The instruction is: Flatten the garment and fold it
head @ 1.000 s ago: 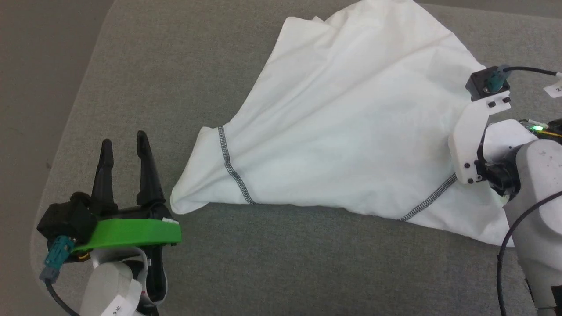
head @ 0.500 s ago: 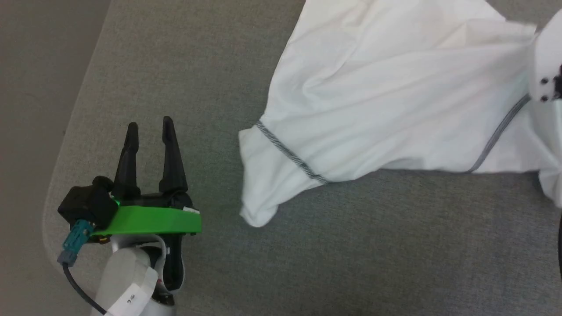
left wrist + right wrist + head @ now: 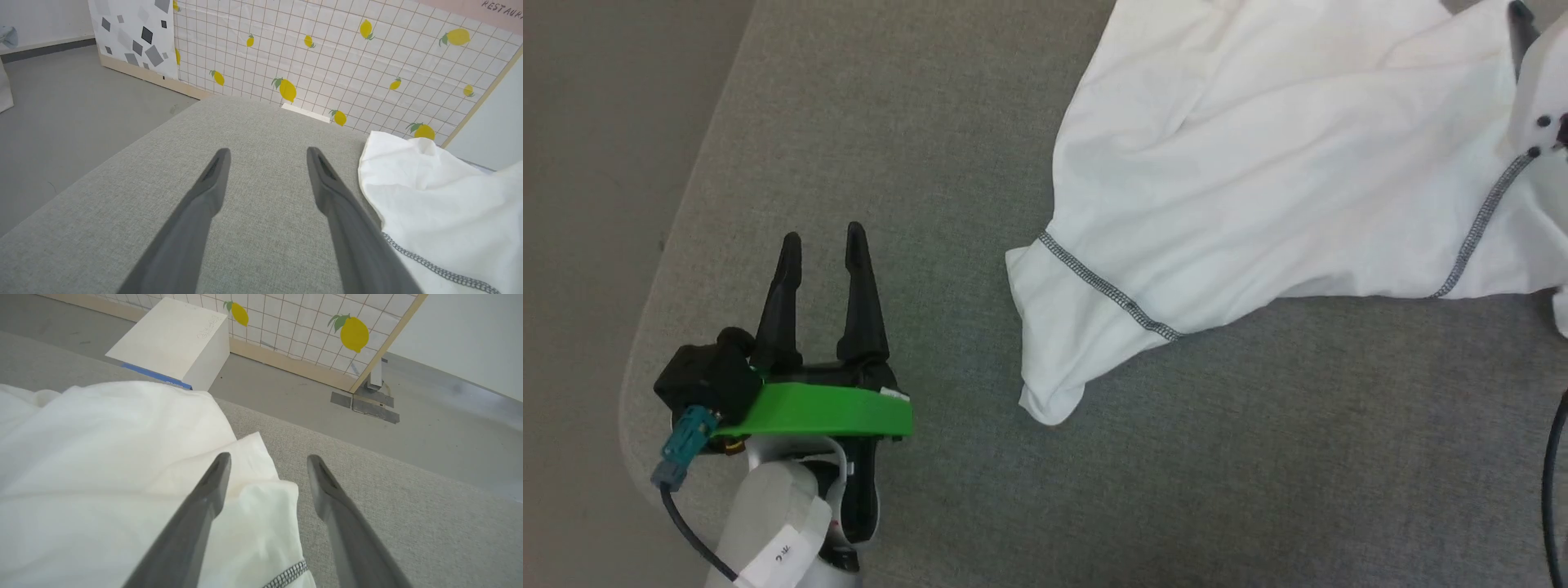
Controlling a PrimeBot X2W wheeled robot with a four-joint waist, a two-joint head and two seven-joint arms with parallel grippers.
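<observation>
Head view: garment (image 3: 1258,163) lies crumpled on the counter (image 3: 931,122), spread left-right, well to the right of the left gripper (image 3: 823,234), jaws apart, empty. Right gripper (image 3: 268,456) hovers over its right edge, jaws apart, gripping nothing; right arm nearer

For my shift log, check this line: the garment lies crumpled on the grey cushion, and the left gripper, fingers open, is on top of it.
Not on top: the left gripper, fingers open, is over bare cushion beside the garment, apart from it; the head view shows it.
</observation>
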